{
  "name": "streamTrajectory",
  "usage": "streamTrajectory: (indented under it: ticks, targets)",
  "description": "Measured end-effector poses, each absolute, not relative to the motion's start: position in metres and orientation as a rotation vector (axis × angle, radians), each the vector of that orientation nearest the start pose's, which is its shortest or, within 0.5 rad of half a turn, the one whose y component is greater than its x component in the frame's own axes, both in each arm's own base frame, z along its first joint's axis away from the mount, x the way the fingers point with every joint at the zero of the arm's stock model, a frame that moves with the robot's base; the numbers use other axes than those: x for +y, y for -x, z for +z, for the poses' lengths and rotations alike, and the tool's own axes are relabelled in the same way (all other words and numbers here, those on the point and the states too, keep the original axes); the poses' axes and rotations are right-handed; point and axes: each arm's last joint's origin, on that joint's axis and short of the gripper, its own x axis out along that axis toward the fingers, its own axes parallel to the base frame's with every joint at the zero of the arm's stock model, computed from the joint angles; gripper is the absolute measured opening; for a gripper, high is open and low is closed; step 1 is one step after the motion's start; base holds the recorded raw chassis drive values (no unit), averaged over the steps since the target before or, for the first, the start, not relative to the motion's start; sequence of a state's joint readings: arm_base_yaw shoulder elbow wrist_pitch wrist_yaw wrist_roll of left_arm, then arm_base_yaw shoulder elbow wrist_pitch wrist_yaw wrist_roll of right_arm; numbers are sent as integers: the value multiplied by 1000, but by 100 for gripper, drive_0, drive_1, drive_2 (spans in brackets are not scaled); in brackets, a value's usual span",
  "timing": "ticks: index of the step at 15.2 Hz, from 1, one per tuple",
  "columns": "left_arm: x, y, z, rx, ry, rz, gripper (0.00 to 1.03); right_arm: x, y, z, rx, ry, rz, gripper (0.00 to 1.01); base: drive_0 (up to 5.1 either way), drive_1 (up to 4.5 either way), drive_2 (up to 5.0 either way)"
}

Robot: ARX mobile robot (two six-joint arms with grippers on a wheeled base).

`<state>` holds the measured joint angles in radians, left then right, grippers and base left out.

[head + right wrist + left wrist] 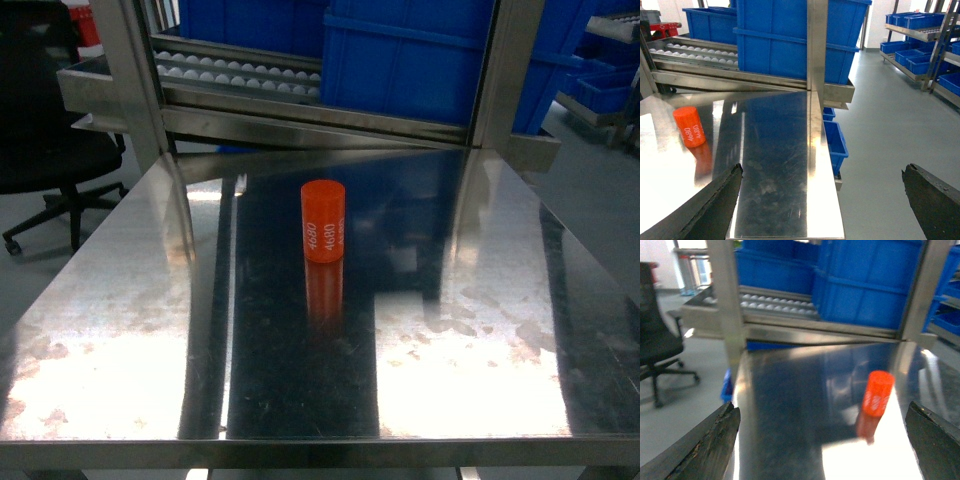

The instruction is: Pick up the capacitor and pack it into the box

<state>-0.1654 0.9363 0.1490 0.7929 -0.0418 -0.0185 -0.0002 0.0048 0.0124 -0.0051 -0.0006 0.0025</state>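
From the head view I judge the task barely begun: the orange capacitor (323,221) stands upright near the middle of the steel table (120,330), marked 4680 on its side, untouched, and I see no pink box anywhere on the table, so picking and packing are both left to do; neither hand shows in this view; blue bins (420,60) sit on the rack behind the table, and a black office chair (45,150) stands off to the left. In the left wrist view the capacitor (877,393) stands ahead and to the right of centre, between the two dark fingers (715,447) of my left hand (822,440), which are spread wide at the frame's lower corners, holding nothing and well apart from it. In the right wrist view the capacitor (689,126) sits far to the left, outside the span of my right hand (822,197); its fingers (932,192) are also wide apart and empty, aimed over the table's right edge and the grey floor (890,115) beyond; again no box in sight.
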Motion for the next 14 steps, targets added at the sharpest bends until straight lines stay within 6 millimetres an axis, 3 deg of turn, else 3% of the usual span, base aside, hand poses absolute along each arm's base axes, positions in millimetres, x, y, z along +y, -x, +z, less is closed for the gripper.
streamTrajectory:
  ticks: [1,3,5,8,11,14]
  targets:
    - [-41,-208,193,-50,-11,-233,98,0,-97,167,-2,-2,0,98,0,0,0]
    - [-61,-271,180,61,-81,-379,98,0,-97,167,-2,-2,0,98,0,0,0]
    - [-80,-313,168,202,-109,-492,98,0,-97,167,-2,-2,0,98,0,0,0]
    - [-103,-352,179,218,-106,-605,98,0,-97,167,-2,-2,0,98,0,0,0]
    - [-117,-377,151,323,-96,-662,98,0,-97,167,-2,-2,0,98,0,0,0]
    - [-126,-405,137,352,-103,-663,98,0,-97,167,-2,-2,0,98,0,0,0]
